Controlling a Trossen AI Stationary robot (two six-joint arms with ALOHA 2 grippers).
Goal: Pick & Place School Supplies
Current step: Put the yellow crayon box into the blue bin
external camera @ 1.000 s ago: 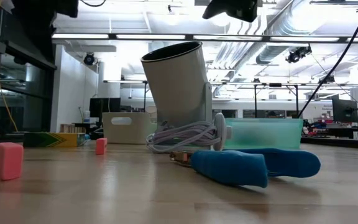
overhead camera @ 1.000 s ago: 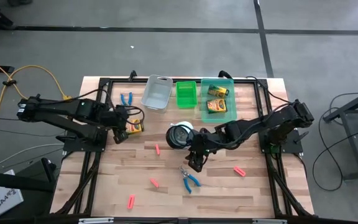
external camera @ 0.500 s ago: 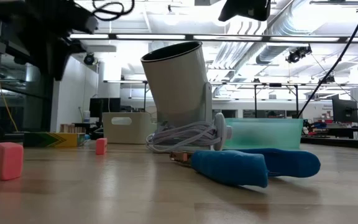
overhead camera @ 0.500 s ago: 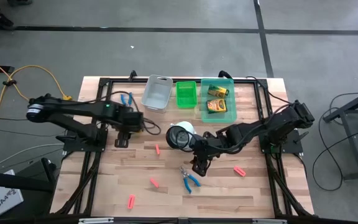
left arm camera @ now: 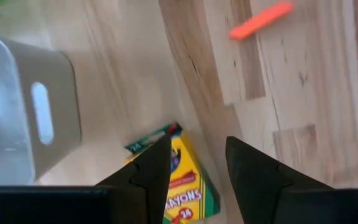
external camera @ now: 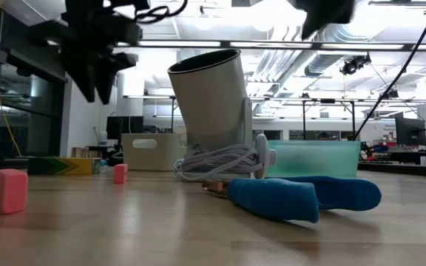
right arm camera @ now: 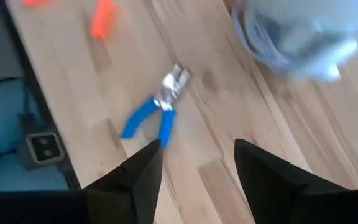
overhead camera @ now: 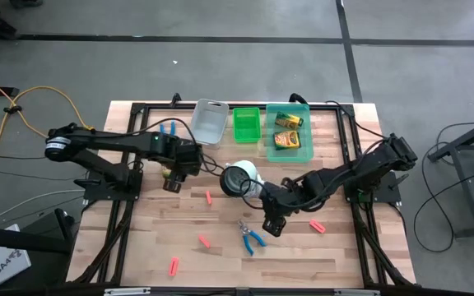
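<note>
A green-and-yellow crayon box (overhead camera: 168,173) lies flat on the table; in the low view the box (external camera: 58,166) rests on the wood. My left gripper (overhead camera: 174,174) hangs open above it, and in the left wrist view the box (left arm camera: 182,180) shows below the fingers (left arm camera: 197,146). Blue-handled pliers (overhead camera: 251,237) lie flat near the table's middle. My right gripper (overhead camera: 271,225) is open, raised just to their right; the right wrist view looks down past it (right arm camera: 199,146) at the pliers (right arm camera: 154,112). Red-pink stubs (overhead camera: 208,197) (overhead camera: 317,225) (overhead camera: 204,241) lie scattered.
A white round object (overhead camera: 241,178) with a coiled cord stands between the grippers. At the far edge sit a grey bin (overhead camera: 207,122), a green bin (overhead camera: 247,123) and a teal bin (overhead camera: 290,152) holding two crayon boxes. A second blue-handled tool (overhead camera: 167,129) lies far left.
My left gripper has moved toward the table's right, above the crayon box, which has stayed on the table. My right gripper has moved toward the near edge and to the right, past the pliers, which have not moved.
</note>
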